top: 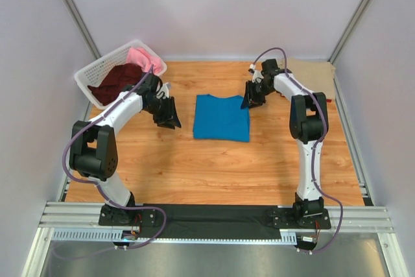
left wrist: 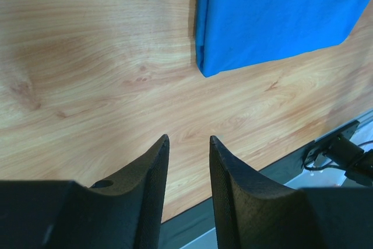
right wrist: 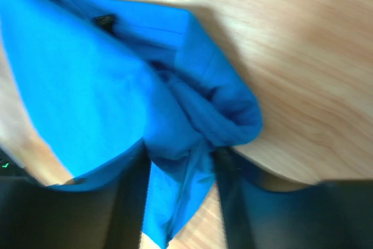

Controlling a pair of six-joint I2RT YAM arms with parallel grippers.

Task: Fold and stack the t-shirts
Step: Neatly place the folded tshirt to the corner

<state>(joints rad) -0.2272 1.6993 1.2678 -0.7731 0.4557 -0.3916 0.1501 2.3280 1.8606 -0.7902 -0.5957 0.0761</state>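
Observation:
The bright blue t-shirt (top: 221, 118) lies folded into a rectangle in the middle of the table. My right gripper (top: 253, 99) is at its far right corner. In the right wrist view a bunched fold of the blue shirt (right wrist: 175, 126) sits between the two fingers, and the picture is blurred. My left gripper (top: 170, 116) hovers left of the shirt, empty, its fingers (left wrist: 152, 167) a little apart. The shirt's near corner (left wrist: 274, 16) shows ahead of it. A dark maroon shirt (top: 120, 80) and a pink shirt (top: 141, 56) lie in the basket. A tan shirt (top: 314, 72) lies at the back right.
The white lattice basket (top: 91, 76) stands at the back left corner, close behind my left arm. Grey walls close in the table on three sides. A black strip and metal rail (top: 214, 215) run along the near edge.

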